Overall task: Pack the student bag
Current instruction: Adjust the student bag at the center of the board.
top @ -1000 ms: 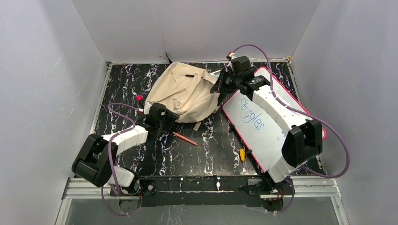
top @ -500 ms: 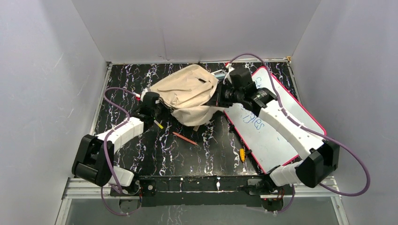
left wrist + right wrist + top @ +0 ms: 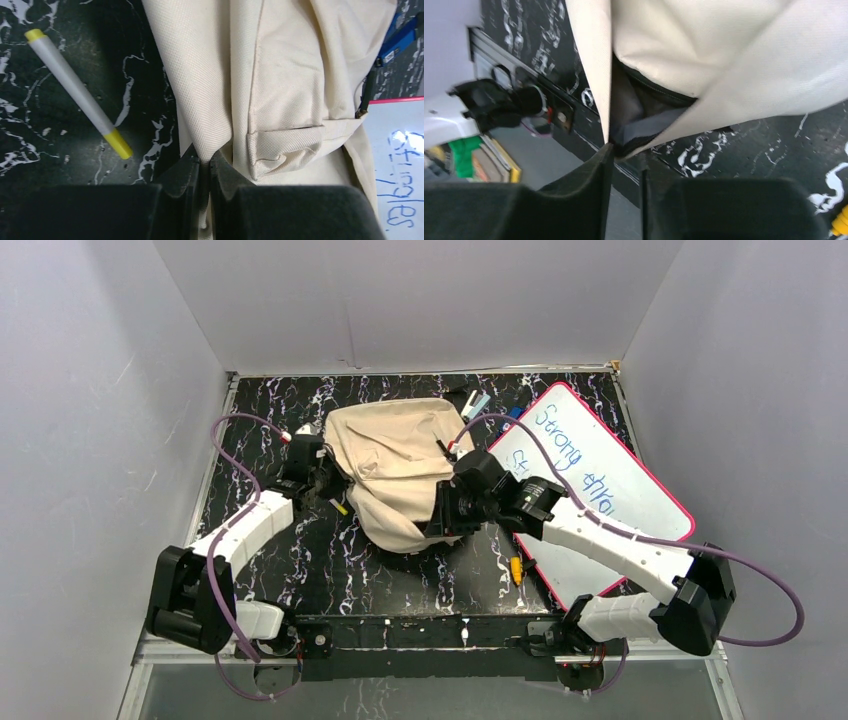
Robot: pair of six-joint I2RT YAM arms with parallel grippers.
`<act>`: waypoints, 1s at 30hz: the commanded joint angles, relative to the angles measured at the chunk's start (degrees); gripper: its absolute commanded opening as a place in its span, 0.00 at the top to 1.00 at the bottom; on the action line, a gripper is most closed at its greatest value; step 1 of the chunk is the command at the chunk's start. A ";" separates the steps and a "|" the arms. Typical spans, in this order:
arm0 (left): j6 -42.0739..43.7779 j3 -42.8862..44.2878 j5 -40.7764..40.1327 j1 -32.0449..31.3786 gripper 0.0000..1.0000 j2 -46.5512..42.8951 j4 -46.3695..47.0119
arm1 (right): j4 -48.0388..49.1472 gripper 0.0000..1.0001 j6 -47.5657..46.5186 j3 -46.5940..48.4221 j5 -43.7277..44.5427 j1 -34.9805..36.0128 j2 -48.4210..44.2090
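Note:
The beige student bag (image 3: 395,465) lies crumpled in the middle of the black marbled table. My left gripper (image 3: 322,480) is at its left edge, shut on a fold of the beige fabric (image 3: 220,100); the left wrist view shows the gripper (image 3: 204,157) pinching it. My right gripper (image 3: 445,515) is at the bag's near right corner. In the right wrist view it (image 3: 624,160) is opening at the bag's edge, where the grey lining (image 3: 644,122) shows in a narrow opening. The bag is lifted a little there.
The pink-framed whiteboard (image 3: 590,480) with blue writing lies at the right, and my right arm crosses its near part. A grey marker with yellow caps (image 3: 75,95) lies left of the bag. A yellow item (image 3: 516,568) lies near the board's front corner. A light blue item lies behind the bag.
My right gripper kept its hold and my left gripper closed while the bag turned and slid toward the front. My right gripper swung from the far right to the near middle. My left gripper moved farther back. The whiteboard is more uncovered.

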 commanded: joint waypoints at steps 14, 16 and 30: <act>10.79 5.06 -1.08 4.19 0.50 -4.17 -6.56 | -20.13 0.37 -9.68 14.42 31.67 0.90 -2.17; 10.35 4.37 2.37 4.25 0.44 -5.10 -6.76 | -19.62 0.37 -9.54 12.87 31.78 0.19 -2.19; -1.45 -9.85 9.79 3.93 0.22 -18.40 -6.74 | -9.29 0.26 -10.61 0.44 18.47 -6.22 -2.56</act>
